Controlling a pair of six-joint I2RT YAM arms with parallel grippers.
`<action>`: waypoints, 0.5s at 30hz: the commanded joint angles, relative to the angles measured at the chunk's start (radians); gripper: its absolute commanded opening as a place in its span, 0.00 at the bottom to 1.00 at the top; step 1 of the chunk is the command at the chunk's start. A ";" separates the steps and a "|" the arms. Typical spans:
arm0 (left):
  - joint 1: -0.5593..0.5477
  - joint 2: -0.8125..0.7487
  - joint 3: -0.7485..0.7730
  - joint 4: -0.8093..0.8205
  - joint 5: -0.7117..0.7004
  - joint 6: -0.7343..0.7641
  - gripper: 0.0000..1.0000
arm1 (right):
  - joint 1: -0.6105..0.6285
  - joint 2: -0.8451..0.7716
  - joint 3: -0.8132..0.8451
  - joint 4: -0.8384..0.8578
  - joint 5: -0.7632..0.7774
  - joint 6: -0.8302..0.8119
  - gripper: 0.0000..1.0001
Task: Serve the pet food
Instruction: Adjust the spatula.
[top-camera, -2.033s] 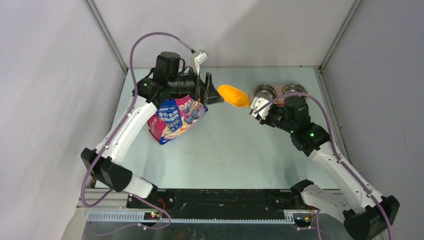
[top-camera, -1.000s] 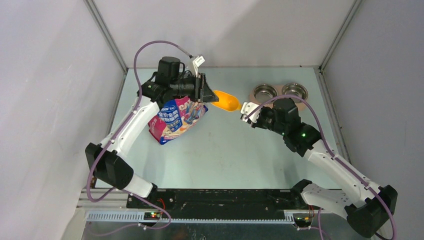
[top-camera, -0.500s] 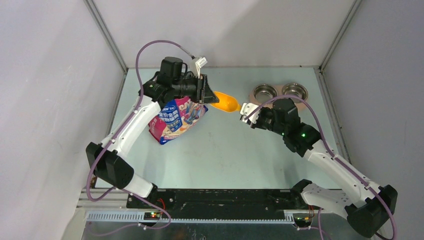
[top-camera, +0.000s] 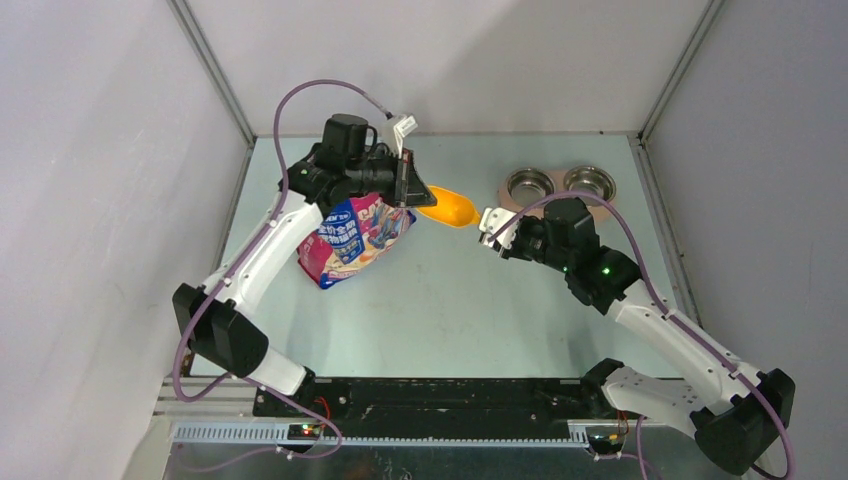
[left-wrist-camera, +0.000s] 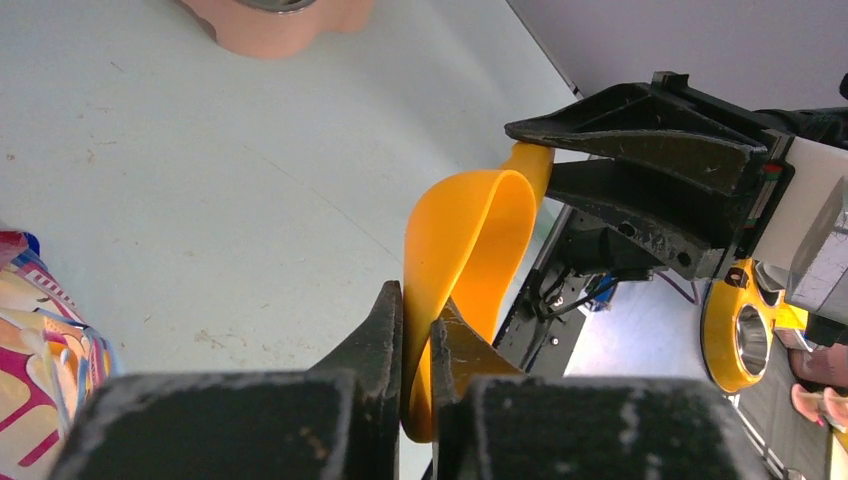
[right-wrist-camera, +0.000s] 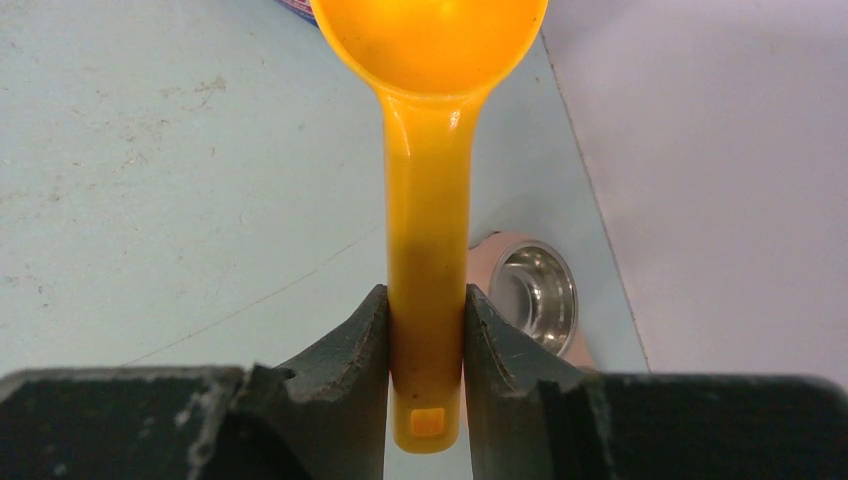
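A yellow scoop (top-camera: 452, 208) hangs in the air between both arms. My right gripper (top-camera: 489, 228) is shut on its handle (right-wrist-camera: 427, 250), with the handle end showing between the fingers. My left gripper (top-camera: 410, 192) is shut on the thin front rim of the scoop's bowl (left-wrist-camera: 470, 235), one finger (left-wrist-camera: 385, 320) outside the wall and one inside. In the right wrist view the scoop's bowl (right-wrist-camera: 430, 40) looks empty. The glossy pink-and-blue bag (top-camera: 352, 238) lies on the table under my left wrist. No pet food shows in any view.
Two steel bowls (top-camera: 528, 184) (top-camera: 588, 181) in a pink stand sit at the back right, just behind my right wrist. One of them shows in the right wrist view (right-wrist-camera: 535, 292). Grey walls close in the table on the left, back and right.
My right arm carried the scoop leftward to the left gripper. The left jaws, open around the scoop's rim a second ago, have closed on it.
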 joint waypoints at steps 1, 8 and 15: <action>-0.012 -0.003 0.050 -0.007 -0.023 0.021 0.00 | 0.008 -0.010 0.002 0.060 0.009 0.004 0.06; -0.009 -0.015 0.115 -0.040 -0.019 0.041 0.00 | -0.027 -0.003 0.015 0.126 0.008 0.142 0.76; 0.049 -0.028 0.246 -0.053 0.077 0.021 0.00 | -0.310 0.066 0.237 0.018 -0.447 0.518 0.91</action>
